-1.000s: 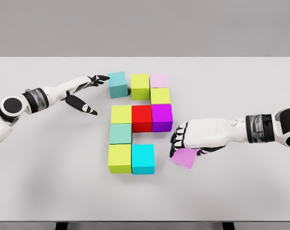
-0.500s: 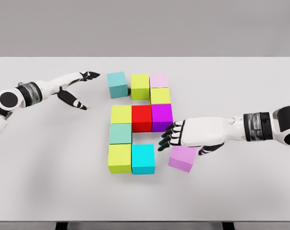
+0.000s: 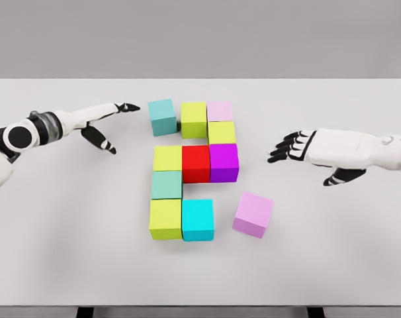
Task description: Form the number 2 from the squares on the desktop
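Most of the squares sitting tight together mid-bench (image 3: 68, 252): teal cube (image 3: 163, 116) at top left with a slight gap, then lime cube (image 3: 194, 119) and pale pink cube (image 3: 220, 111) along the top, another lime one (image 3: 222, 133) under the pink. Middle row of yellow-green (image 3: 167, 158), red cube (image 3: 196, 163), magenta cube (image 3: 223, 162). Below that, mint cube (image 3: 167, 185), then lime (image 3: 165, 218) and cyan cube (image 3: 198, 219) on the bottom row. Loose lilac cube (image 3: 253, 214) off to the right of the cyan one, turned a bit, touching nothing. Right hand (image 3: 305, 149) up above and right of it, fingers spread, holding nothing. Left hand (image 3: 105, 122) out by the teal cube, fingers stretched out and empty, fingertip near but not touching.
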Tool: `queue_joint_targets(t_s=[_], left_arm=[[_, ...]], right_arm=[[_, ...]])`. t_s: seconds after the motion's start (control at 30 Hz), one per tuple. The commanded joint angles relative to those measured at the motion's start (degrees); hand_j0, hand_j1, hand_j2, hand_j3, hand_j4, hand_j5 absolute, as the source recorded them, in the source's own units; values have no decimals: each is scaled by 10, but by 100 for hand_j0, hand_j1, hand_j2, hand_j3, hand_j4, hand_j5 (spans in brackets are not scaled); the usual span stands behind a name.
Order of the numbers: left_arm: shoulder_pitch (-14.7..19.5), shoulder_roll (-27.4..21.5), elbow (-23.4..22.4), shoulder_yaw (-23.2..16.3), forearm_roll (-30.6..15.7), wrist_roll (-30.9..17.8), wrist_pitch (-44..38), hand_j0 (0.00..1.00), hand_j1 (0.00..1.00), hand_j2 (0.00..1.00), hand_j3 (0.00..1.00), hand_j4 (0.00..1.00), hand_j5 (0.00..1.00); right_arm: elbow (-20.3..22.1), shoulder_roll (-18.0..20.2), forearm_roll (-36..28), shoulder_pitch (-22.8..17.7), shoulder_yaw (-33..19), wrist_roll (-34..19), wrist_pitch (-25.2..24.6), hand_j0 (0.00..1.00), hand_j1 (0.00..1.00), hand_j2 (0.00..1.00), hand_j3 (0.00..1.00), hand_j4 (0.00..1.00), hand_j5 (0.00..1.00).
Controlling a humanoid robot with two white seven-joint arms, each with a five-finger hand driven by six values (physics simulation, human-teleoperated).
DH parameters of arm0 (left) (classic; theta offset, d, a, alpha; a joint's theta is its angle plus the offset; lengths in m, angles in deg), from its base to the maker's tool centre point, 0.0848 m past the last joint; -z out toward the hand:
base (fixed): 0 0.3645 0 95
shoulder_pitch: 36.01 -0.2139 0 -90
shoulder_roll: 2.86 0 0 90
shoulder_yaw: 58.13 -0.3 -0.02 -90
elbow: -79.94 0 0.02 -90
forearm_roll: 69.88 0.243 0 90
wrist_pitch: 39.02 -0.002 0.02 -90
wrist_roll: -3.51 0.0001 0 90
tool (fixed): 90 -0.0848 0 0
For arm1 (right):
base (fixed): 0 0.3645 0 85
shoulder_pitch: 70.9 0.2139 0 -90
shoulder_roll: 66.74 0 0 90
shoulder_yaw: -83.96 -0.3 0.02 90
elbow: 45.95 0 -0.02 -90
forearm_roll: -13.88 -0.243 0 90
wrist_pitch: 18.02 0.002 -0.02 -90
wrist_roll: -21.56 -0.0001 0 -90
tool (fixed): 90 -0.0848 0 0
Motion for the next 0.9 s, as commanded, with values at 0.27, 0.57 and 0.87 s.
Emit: queue_joint_targets(t_s=[0.27,0.57,0.87], left_arm=[[3,7,3,0,-1,0,0,100,100,100,100,100,100],[4,14,5,0,8,0,5,100,100,100,100,100,100],[4,14,6,0,15,0,37,100,100,100,100,100,100]], right_arm=[[-6,25,73,-38,2,0,-2,100,100,100,100,100,100],[14,35,114,-46,26,0,-2,100,100,100,100,100,100],[42,28,115,-47,54,0,-2,100,100,100,100,100,100]])
